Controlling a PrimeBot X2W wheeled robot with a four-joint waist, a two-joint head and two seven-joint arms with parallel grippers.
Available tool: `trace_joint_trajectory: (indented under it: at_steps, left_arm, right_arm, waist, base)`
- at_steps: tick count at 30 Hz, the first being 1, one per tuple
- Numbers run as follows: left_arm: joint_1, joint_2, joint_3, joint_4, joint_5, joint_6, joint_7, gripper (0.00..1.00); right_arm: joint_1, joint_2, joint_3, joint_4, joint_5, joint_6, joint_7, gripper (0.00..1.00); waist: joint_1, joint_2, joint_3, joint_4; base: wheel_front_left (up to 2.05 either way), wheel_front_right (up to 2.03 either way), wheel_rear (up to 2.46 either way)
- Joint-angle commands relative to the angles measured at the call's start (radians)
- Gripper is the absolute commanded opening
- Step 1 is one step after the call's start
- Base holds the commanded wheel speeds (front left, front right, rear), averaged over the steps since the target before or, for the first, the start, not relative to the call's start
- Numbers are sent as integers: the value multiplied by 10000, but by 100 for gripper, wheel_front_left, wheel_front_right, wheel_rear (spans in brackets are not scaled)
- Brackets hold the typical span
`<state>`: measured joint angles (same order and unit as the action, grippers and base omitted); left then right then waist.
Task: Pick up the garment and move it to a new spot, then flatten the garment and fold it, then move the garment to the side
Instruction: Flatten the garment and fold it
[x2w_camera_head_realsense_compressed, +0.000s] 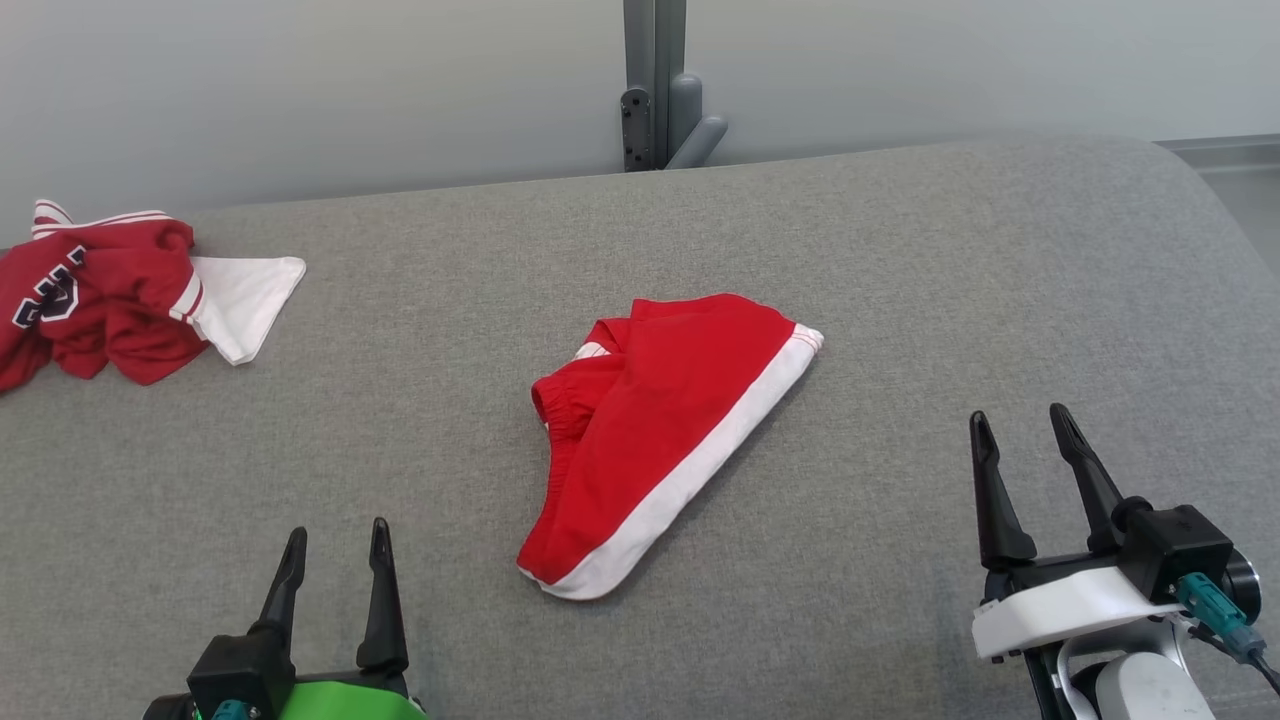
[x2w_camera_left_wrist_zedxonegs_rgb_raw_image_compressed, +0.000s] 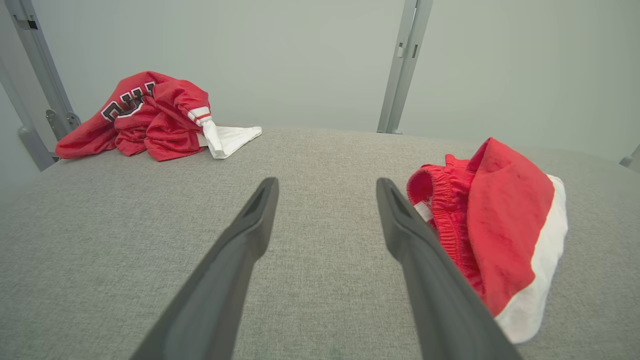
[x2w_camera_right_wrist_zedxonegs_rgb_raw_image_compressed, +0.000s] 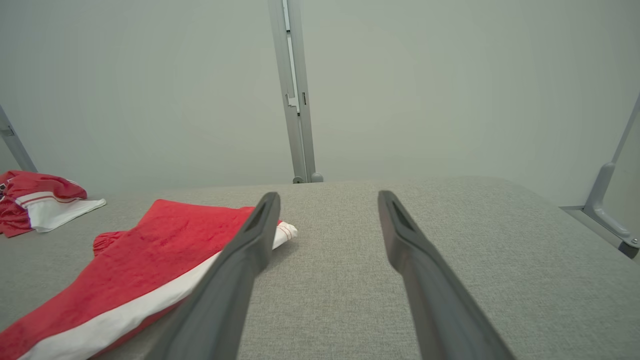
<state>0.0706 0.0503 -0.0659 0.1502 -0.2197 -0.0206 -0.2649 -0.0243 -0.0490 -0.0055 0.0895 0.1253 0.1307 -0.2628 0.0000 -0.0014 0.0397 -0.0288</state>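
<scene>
A red garment (x2w_camera_head_realsense_compressed: 655, 430) with a white band along one edge lies folded in the middle of the grey padded table (x2w_camera_head_realsense_compressed: 900, 250). It looks like a pair of shorts, with the gathered waistband facing left. My left gripper (x2w_camera_head_realsense_compressed: 336, 552) stands open near the front edge, left of the garment and apart from it. My right gripper (x2w_camera_head_realsense_compressed: 1022, 438) stands open to the garment's right, also apart. In the left wrist view the garment (x2w_camera_left_wrist_zedxonegs_rgb_raw_image_compressed: 500, 220) lies just right of the open left gripper (x2w_camera_left_wrist_zedxonegs_rgb_raw_image_compressed: 326, 192). In the right wrist view the garment (x2w_camera_right_wrist_zedxonegs_rgb_raw_image_compressed: 135, 265) lies left of the open right gripper (x2w_camera_right_wrist_zedxonegs_rgb_raw_image_compressed: 328, 205).
A crumpled red jersey with white trim and dark lettering (x2w_camera_head_realsense_compressed: 100, 290) lies at the table's far left; it shows again as the jersey (x2w_camera_left_wrist_zedxonegs_rgb_raw_image_compressed: 150, 115). A grey metal post (x2w_camera_head_realsense_compressed: 655, 85) rises behind the table's far edge. The table's right corner curves off near a floor rail (x2w_camera_right_wrist_zedxonegs_rgb_raw_image_compressed: 610, 220).
</scene>
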Motion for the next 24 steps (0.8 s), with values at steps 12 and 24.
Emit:
trace_joint_trajectory:
  at_steps: [12, 24]
  left_arm:
    - [-166, 6, -1035, 1869, 28, -507, 4, 100]
    - [-2044, 16, -2970, 4681, -494, -736, 3, 100]
  right_arm:
    - [-62, -24, -50, -27, 35, 1, -26, 100]
    - [-302, -26, 87, -17, -15, 1, -26, 100]
  waist:
    - [0, 14, 164, -37]
    - [0, 14, 547, -142]
  base:
    - [0, 0, 0]
    - [0, 0, 0]
